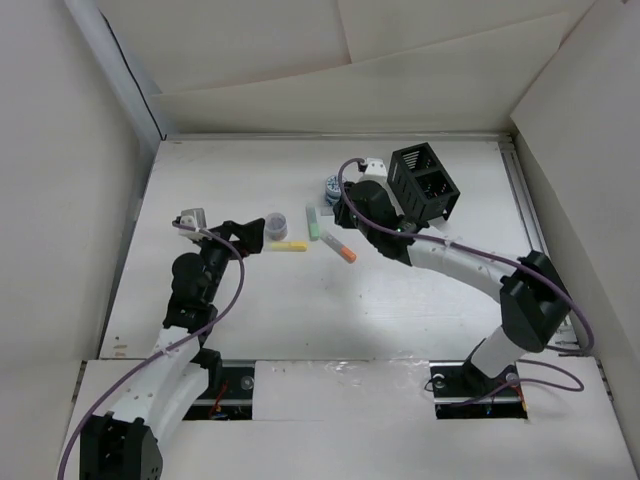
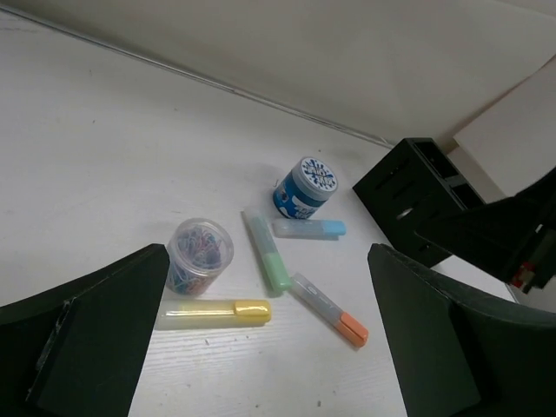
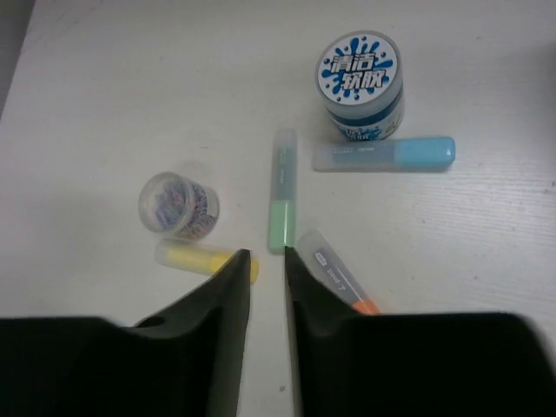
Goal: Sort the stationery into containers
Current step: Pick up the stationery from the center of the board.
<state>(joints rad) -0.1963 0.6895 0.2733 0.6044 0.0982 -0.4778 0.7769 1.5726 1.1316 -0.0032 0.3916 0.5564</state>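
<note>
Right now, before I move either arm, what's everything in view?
Jar of clips: 1, clear, cluster's left.
Tub: 1, blue-and-white, far side.
Yellow highlighter: 1, yellow, beside the jar.
Green highlighter: 1, green, cluster's middle.
Blue highlighter: 1, light blue, by the tub.
Marker: 1, white with orange tip, cluster's right.
Organizer: 1, black, far right.
Table: 1, white, underneath everything.
Left tool: 1, black, open, facing the cluster.
Right tool: 1, black, narrowly open, empty, over the cluster.
</note>
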